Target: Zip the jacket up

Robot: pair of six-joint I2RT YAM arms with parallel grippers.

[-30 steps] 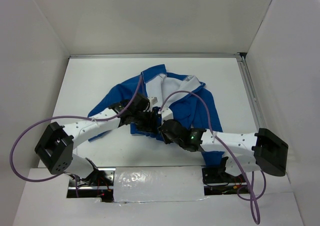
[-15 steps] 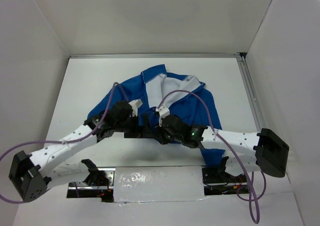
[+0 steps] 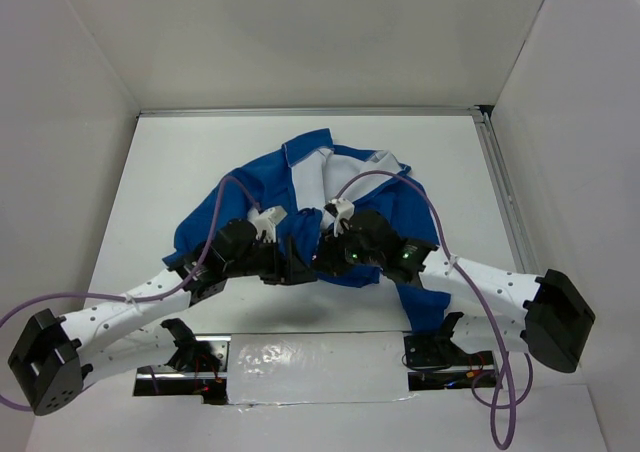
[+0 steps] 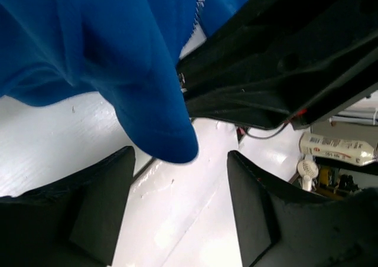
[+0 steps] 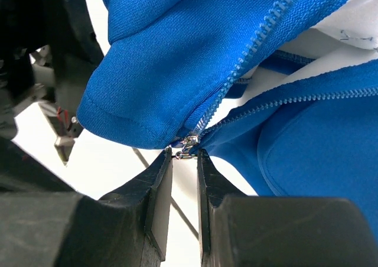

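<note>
The blue jacket lies half open mid-table, white lining showing, its pale zipper joined only at the bottom. My right gripper is nearly closed, with the metal zipper pull pinched at its fingertips at the hem. It holds the hem off the table. In the top view the right gripper sits at the jacket's near edge. My left gripper is open and empty, facing the right one. The hanging blue hem corner dips just above its gap without touching the fingers. In the top view the left gripper is at the hem's left.
White walls enclose the table on three sides. A metal rail runs along the right edge. A taped strip and cable mounts lie at the near edge between the arm bases. Purple cables loop over both arms.
My left arm swung up and left, and its gripper came off the jacket to the near hem, facing right. My right wrist moved slightly farther in, raising the hem.
</note>
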